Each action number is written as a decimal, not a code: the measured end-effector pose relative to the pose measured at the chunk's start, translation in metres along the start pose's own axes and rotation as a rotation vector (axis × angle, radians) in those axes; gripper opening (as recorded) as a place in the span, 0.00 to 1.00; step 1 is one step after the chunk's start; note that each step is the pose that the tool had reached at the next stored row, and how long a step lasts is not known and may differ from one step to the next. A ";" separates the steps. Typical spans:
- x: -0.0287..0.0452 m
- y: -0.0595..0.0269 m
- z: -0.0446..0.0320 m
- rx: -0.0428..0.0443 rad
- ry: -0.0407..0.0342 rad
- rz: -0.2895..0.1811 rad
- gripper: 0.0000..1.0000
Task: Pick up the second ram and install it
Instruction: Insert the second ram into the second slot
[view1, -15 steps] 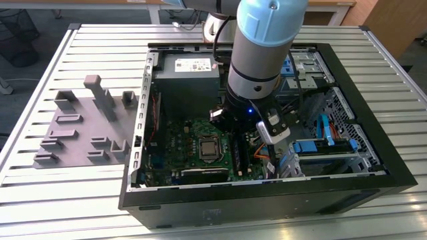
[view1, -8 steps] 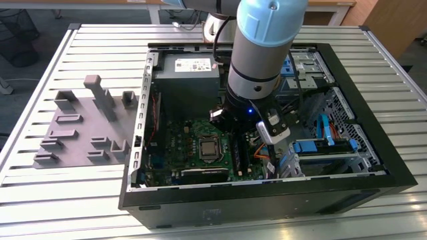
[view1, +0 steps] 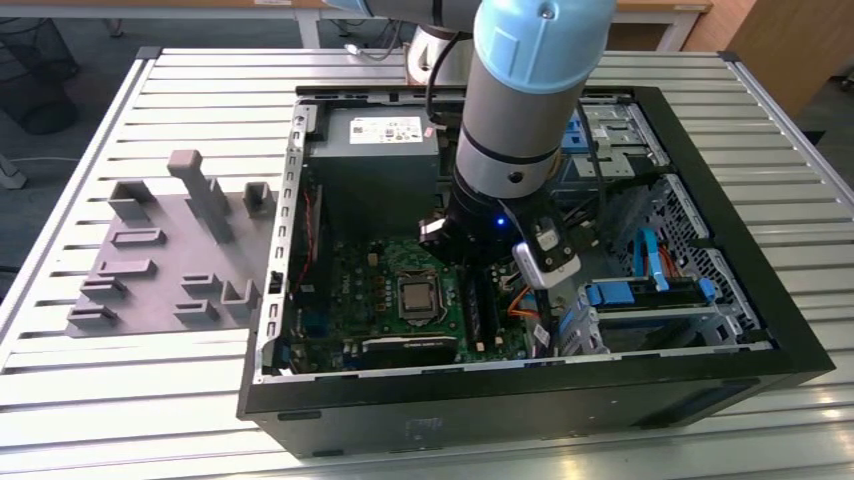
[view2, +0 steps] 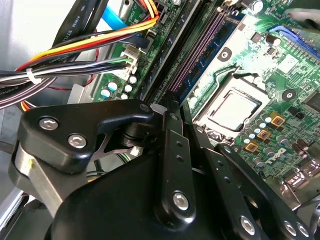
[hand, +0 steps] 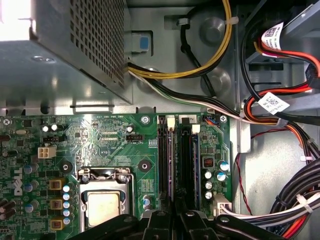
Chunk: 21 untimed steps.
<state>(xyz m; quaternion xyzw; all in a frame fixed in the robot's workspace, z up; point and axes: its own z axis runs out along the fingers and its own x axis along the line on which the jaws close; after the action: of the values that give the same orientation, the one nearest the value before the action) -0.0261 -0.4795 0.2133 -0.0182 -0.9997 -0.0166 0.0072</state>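
My gripper (view1: 467, 262) reaches down into the open computer case (view1: 747, 330), just over the green motherboard (view1: 380, 285). In both wrist views its black fingers (hand: 161, 220) stand close together over the row of memory slots (hand: 185, 160). The second ram (hand: 172, 160) shows edge-on as a thin strip running away from the fingertips along a slot, and the gripper (hand: 175, 212) looks shut on its near end. In the second wrist view the gripper (view2: 167, 107) meets the same dark strip (view2: 189, 57), beside a blue-green stick (view2: 220, 37) seated in a neighbouring slot.
The processor socket (hand: 102, 205) lies beside the slots. Bundled cables (hand: 280, 100) and the power supply (view1: 374, 160) crowd the case around the arm. A grey fixture (view1: 160, 260) with upright blocks stands on the slatted table at the exterior view's left.
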 end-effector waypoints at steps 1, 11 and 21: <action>0.0000 0.0000 -0.0004 0.0000 0.0001 0.000 0.14; 0.0001 0.0000 -0.0020 -0.0017 0.0002 0.000 0.14; 0.0000 0.0000 -0.0024 -0.0014 0.0008 -0.019 0.14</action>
<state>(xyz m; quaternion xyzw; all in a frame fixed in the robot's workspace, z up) -0.0261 -0.4795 0.2157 -0.0090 -0.9998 -0.0174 0.0074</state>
